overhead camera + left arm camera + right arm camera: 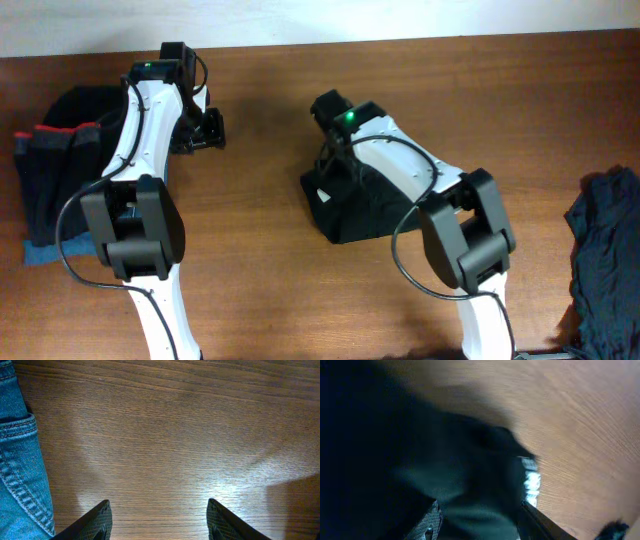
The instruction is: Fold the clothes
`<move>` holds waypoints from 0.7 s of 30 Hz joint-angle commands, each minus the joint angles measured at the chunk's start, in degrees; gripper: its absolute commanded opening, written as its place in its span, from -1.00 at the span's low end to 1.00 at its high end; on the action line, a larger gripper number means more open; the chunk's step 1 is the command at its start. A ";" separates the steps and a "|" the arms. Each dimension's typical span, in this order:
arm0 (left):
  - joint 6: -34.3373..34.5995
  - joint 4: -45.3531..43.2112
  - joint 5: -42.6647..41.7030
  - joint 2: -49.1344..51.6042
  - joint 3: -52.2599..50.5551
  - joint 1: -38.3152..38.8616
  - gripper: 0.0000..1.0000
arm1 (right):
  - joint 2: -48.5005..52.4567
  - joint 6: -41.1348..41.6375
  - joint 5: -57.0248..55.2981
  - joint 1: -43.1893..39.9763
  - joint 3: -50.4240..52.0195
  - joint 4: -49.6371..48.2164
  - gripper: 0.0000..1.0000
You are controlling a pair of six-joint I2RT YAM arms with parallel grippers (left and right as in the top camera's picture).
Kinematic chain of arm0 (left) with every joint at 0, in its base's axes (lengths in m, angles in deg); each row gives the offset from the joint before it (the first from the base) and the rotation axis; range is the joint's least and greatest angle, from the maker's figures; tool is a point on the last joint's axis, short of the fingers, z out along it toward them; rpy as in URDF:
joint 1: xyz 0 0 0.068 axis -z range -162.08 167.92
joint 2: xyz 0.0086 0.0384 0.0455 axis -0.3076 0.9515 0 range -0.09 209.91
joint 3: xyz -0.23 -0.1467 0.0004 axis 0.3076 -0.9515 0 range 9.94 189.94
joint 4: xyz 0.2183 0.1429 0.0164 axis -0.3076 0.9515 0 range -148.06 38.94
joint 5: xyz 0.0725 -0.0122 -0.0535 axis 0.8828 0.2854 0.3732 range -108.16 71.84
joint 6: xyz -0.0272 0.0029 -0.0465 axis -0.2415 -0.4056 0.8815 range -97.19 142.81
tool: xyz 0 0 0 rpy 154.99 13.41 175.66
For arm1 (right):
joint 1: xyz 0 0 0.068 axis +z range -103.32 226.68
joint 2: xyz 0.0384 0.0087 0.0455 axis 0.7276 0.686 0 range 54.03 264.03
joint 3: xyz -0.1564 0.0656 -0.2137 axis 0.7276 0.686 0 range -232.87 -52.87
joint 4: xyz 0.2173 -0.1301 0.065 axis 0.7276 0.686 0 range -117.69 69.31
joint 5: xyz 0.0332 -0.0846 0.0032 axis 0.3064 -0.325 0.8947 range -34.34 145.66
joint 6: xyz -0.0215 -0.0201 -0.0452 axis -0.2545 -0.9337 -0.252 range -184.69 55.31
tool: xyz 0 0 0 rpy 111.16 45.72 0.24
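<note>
A black garment (pixel 355 205) lies folded into a compact bundle at the table's middle, with a small white mark (pixel 322 195) on its left edge. My right gripper (pixel 327 160) hangs right over that left part. In the right wrist view its fingers (pixel 431 522) stand apart, blurred black cloth (pixel 470 460) fills the space between and below them, and a white tag (pixel 532 482) shows at the cloth's edge. My left gripper (pixel 212 130) is open over bare wood (pixel 165 435), holding nothing, with blue denim (pixel 17 460) just to its left.
A stack of folded clothes (pixel 55 165) in black, red and blue sits at the far left. A crumpled dark blue-grey garment (pixel 605 250) lies at the right edge. Wooden tabletop (pixel 250 250) lies between them.
</note>
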 commanded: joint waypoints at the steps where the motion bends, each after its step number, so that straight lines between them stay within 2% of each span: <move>1: -0.52 0.00 0.15 0.61 1.03 -0.39 0.20 | 1.03 -3.13 4.28 3.63 0.26 -0.42 0.12; 4: -0.52 0.11 0.15 0.61 1.03 -0.39 0.20 | 1.03 -3.13 4.13 5.35 0.26 -2.34 0.29; 12: -0.52 0.28 0.15 0.61 1.03 -0.39 0.20 | 1.01 -2.75 2.99 5.79 0.24 -2.60 0.30; 18: -0.55 0.04 -0.02 0.61 1.03 -0.39 0.29 | -3.74 5.11 -1.68 5.79 -0.13 -0.57 0.31; 21: -2.32 -0.98 -3.17 0.61 1.03 -0.39 0.30 | -8.31 9.33 -1.46 5.53 -0.15 -0.63 0.35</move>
